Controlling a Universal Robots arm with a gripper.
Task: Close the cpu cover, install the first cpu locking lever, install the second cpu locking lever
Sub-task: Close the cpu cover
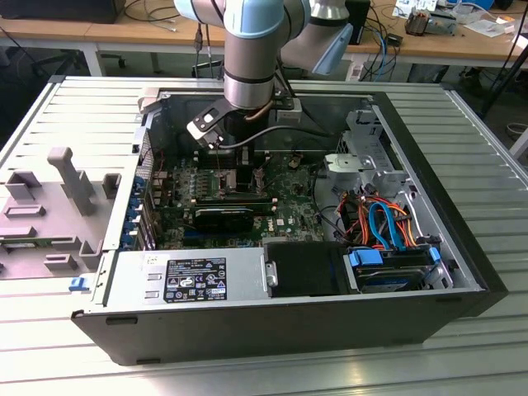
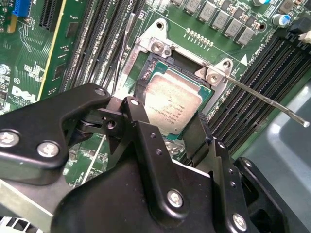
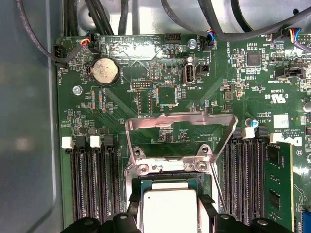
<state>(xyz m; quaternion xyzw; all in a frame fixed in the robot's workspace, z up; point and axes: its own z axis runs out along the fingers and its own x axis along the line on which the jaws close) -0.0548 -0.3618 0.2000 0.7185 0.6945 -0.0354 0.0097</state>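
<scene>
Cpu cover (image 3: 181, 119) stands swung up on its hinge at the socket's edge, near the middle of the green board (image 3: 70, 109), between the two banks of memory slots (image 3: 90, 189). Board traces show through its square opening, so it is not yet down over the chip (image 3: 167, 208). The end effector (image 2: 167, 121) hangs low over the socket with its black fingers (image 2: 132, 109) spread wide, one on each side of the chip, and it grips nothing. In the second wrist view one locking lever (image 2: 265, 99) juts out unlatched above the memory slots, and a second thin lever (image 2: 125, 43) runs along the socket's other side. The main risk, as I judge it, is a finger catching the cpu cover on one side bar only. That would twist it on the hinge and bring it down crooked. A finger dropping too low could scrape the bare chip or the slot latches just beside it. Either loose lever could also slip under the cover's edge, and the plate would then not seat flat.
</scene>
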